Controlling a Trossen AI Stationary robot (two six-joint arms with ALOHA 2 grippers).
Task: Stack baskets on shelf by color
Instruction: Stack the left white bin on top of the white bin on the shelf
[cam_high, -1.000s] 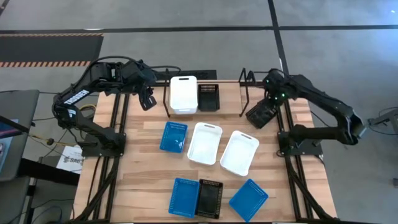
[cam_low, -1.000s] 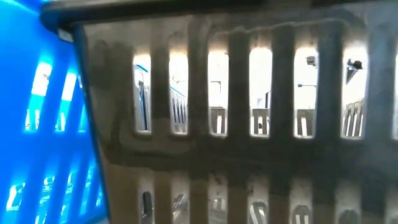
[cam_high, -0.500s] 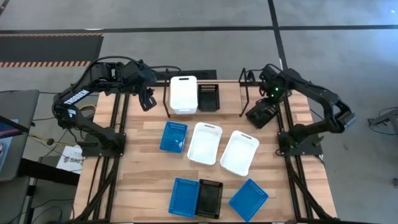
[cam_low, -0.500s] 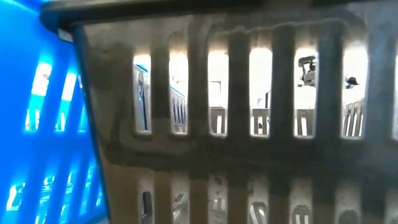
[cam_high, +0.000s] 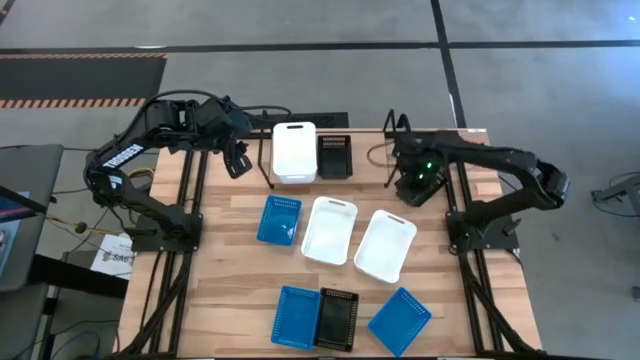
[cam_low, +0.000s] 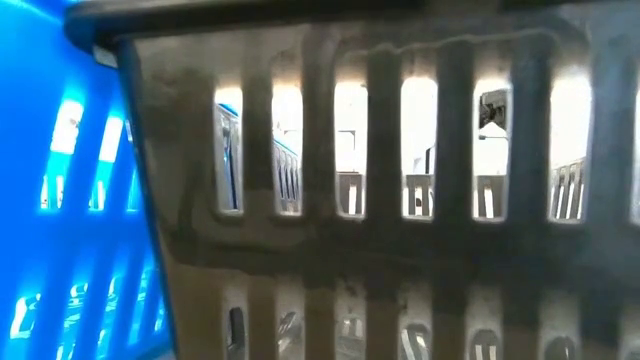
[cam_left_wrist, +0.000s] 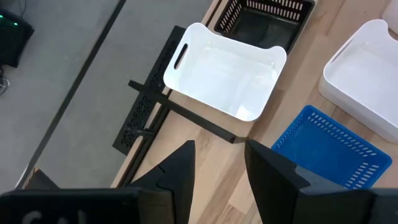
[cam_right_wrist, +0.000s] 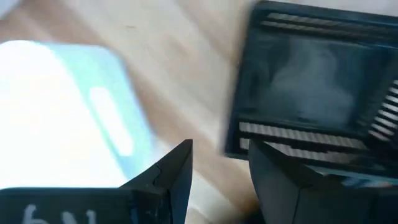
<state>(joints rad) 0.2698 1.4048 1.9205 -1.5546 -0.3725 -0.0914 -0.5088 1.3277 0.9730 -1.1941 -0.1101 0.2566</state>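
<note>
The shelf (cam_high: 270, 165) stands at the table's far edge and carries a white basket (cam_high: 295, 150) and a black basket (cam_high: 335, 155) side by side. My left gripper (cam_high: 238, 162) hangs open above the far left; its wrist view looks down on that white basket (cam_left_wrist: 221, 78). My right gripper (cam_high: 407, 167) points down, open, just over a black basket (cam_high: 418, 192) lying on the table right of the shelf. In the blurred right wrist view this black basket (cam_right_wrist: 311, 93) lies beyond the fingers, with a white basket (cam_right_wrist: 56, 106) beside it.
Mid-table lie a blue basket (cam_high: 279, 220) and two white baskets (cam_high: 329, 230) (cam_high: 386, 244). Along the near edge sit a blue (cam_high: 297, 317), a black (cam_high: 338, 319) and another blue basket (cam_high: 400, 321). The low view is filled by a black basket wall (cam_low: 400, 180).
My right gripper has swung from above the table's far right corner toward the left and near side, sinking and rolling its wrist, and now hangs over the black basket beside the shelf. No basket has moved.
</note>
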